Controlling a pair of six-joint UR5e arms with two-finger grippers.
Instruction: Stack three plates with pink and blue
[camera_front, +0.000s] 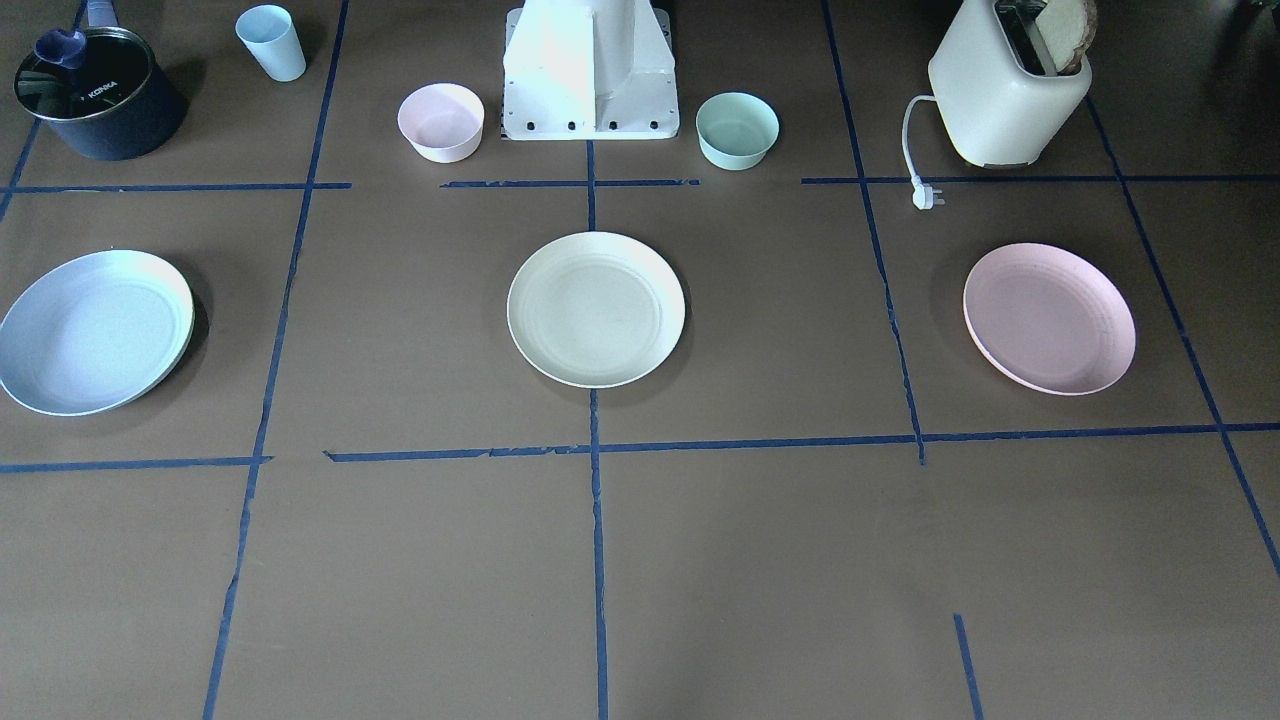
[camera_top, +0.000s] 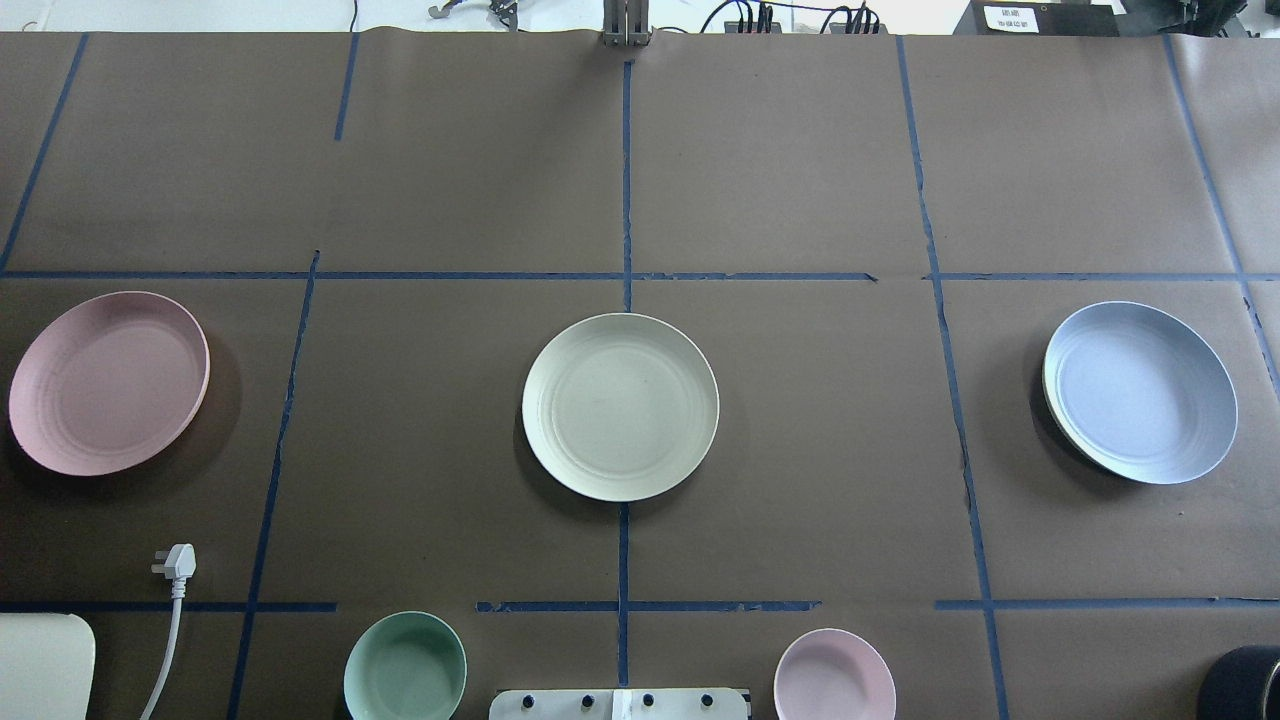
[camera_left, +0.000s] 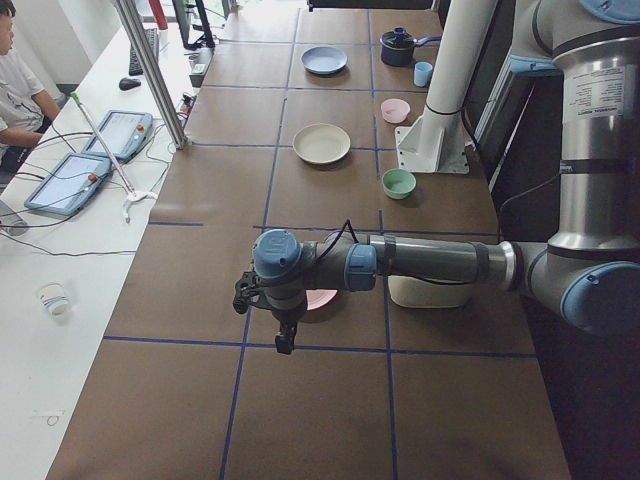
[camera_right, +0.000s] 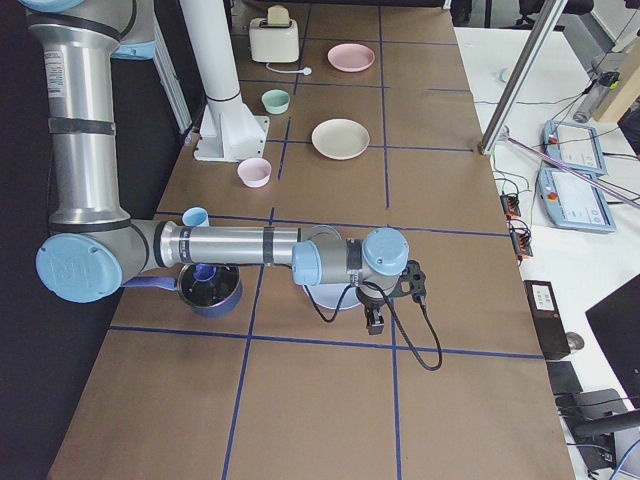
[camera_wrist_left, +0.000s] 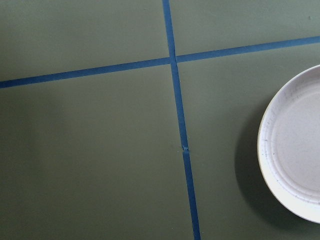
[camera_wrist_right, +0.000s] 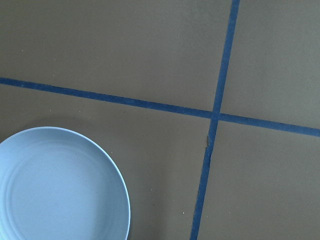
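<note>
Cream plate (camera_top: 620, 406), pink plate (camera_top: 108, 382) and blue plate (camera_top: 1140, 392) lay well apart, unstacked; could not tell grip state of left end effector (camera_left: 285, 338) or right end effector (camera_right: 375, 323).

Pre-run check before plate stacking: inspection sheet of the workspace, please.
Surface: table covered in brown paper, with a blue tape grid.
Job's things: cream plate in the centre, pink plate on the robot's left, blue plate on its right. All are apart, none stacked.
Clutter: pink bowl and mint green bowl by the base; toaster holding bread; pot; blue cup.
Grippers: left gripper is above the table by the pink plate, right gripper by the blue plate. Whether they are open or shut cannot be told.
Cables: the toaster's plug lies loose on the table.
Surroundings: operator at the side desk.
</note>
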